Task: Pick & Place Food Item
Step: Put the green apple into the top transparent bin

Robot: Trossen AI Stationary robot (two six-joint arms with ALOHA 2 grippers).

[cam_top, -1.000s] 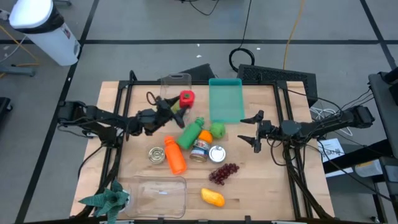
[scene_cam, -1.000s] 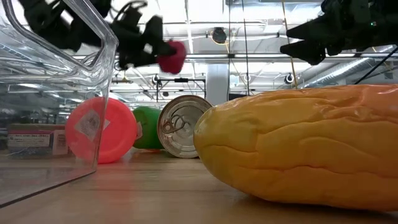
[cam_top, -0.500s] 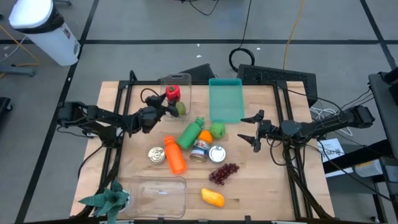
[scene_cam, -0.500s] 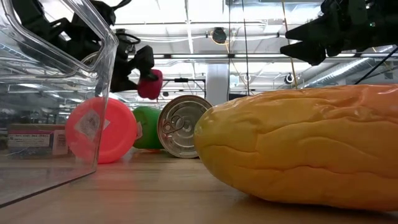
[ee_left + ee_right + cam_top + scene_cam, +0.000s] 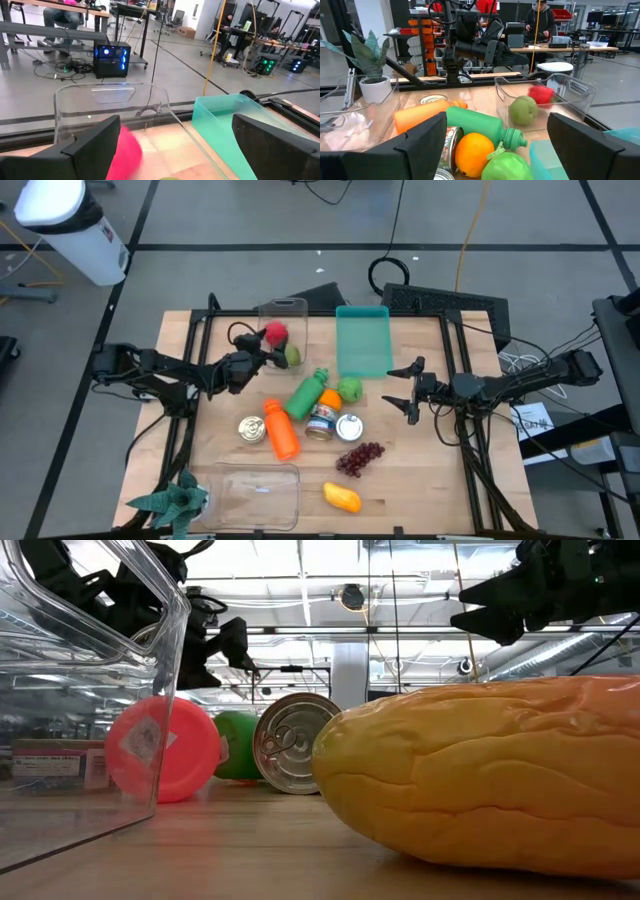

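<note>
Overhead, both claws gape empty above the cluttered wooden table (image 5: 210, 435) on grey flooring (image 5: 250, 220).

A wooden table (image 5: 420, 480) carries the things. At its far edge stand a clear bin (image 5: 281, 315) and a teal tray (image 5: 363, 340). In the middle lie a green bottle (image 5: 306, 393), an orange bottle (image 5: 281, 430), three cans (image 5: 349, 427), an orange (image 5: 330, 397), a green fruit (image 5: 350, 389) and grapes (image 5: 361, 458). Near the front lie a clear bin (image 5: 255, 492), a mango (image 5: 342, 497) and a plant (image 5: 168, 501).
</note>
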